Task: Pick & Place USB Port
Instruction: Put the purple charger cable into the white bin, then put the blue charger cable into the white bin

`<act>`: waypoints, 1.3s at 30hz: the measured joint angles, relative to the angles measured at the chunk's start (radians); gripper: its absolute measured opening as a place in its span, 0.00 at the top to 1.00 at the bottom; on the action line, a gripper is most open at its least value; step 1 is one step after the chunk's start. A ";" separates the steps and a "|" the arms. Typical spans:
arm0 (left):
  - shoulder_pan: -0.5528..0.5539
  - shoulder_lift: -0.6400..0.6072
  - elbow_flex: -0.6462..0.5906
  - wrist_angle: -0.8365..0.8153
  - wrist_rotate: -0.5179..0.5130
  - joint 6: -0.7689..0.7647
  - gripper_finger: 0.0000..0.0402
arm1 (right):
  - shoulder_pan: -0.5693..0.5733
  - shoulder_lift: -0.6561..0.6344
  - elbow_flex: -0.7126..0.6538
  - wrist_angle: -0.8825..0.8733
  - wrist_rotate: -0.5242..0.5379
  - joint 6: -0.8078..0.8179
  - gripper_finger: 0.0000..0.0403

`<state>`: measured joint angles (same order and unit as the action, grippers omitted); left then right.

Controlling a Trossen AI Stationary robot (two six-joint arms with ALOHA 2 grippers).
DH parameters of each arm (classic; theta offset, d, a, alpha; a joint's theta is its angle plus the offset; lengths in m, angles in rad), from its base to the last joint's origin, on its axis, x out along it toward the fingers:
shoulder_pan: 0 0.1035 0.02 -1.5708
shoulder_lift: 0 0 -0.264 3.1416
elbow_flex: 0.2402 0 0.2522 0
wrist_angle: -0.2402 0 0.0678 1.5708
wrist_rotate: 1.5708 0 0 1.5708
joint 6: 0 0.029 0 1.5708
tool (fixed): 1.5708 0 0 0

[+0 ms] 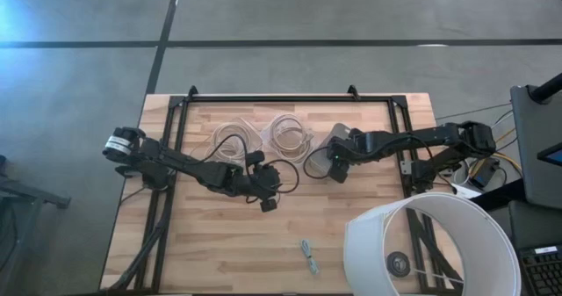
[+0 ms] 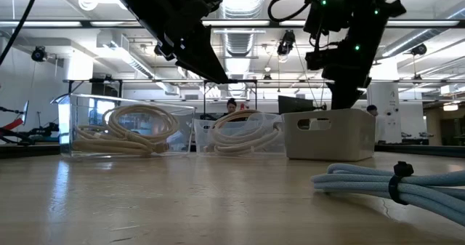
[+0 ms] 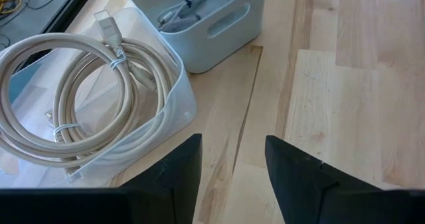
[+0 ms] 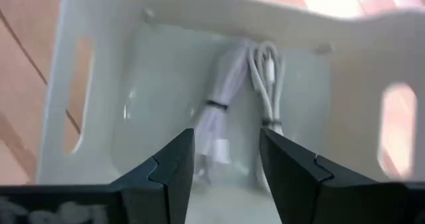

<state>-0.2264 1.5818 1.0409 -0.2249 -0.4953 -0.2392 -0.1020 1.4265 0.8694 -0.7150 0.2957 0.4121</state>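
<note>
A white cable (image 4: 229, 101), bundled with ties, lies in the bin (image 4: 86, 91) on the surface (image 1: 219, 243); it looks light and limp, likely slippery, so best gripped across the tied middle. The right hand (image 4: 222, 161) hovers directly above it, fingers apart and empty. The left hand (image 3: 232, 164), also parted and empty, waits mid-surface near a clear tray (image 3: 169, 101) of coiled cord (image 3: 80, 78). Another bundle (image 1: 307, 256) lies near the front edge.
</note>
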 joint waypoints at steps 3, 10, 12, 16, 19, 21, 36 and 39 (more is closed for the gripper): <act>0.000 0.000 0.000 0.000 0.000 0.000 0.58 | 0.000 0.000 0.046 -0.083 0.009 0.066 0.60; 0.000 0.000 0.000 0.000 0.000 0.000 0.58 | 0.055 0.000 0.081 -0.093 0.017 0.085 0.58; 0.000 0.000 0.000 0.000 0.000 0.000 0.58 | 0.086 0.000 0.091 -0.094 0.008 0.086 0.57; 0.000 0.000 0.000 0.000 0.000 0.000 0.58 | 0.157 0.000 0.121 -0.092 -0.026 0.087 0.58; 0.000 0.000 0.000 0.000 0.000 0.000 0.58 | 0.204 0.000 0.153 -0.087 -0.027 0.087 0.58; 0.000 0.000 0.000 0.000 0.000 0.000 0.58 | 0.229 0.000 0.173 -0.082 -0.024 0.087 0.58; 0.000 0.000 0.000 0.000 0.000 -0.007 0.58 | 0.319 0.000 0.158 0.077 -0.038 0.185 0.58; 0.000 0.000 0.000 0.007 0.000 -0.007 0.58 | 0.321 0.000 0.146 0.081 -0.063 0.292 0.58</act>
<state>-0.2265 1.5818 1.0409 -0.2183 -0.4953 -0.2462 0.2188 1.4261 1.0152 -0.6336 0.2331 0.7042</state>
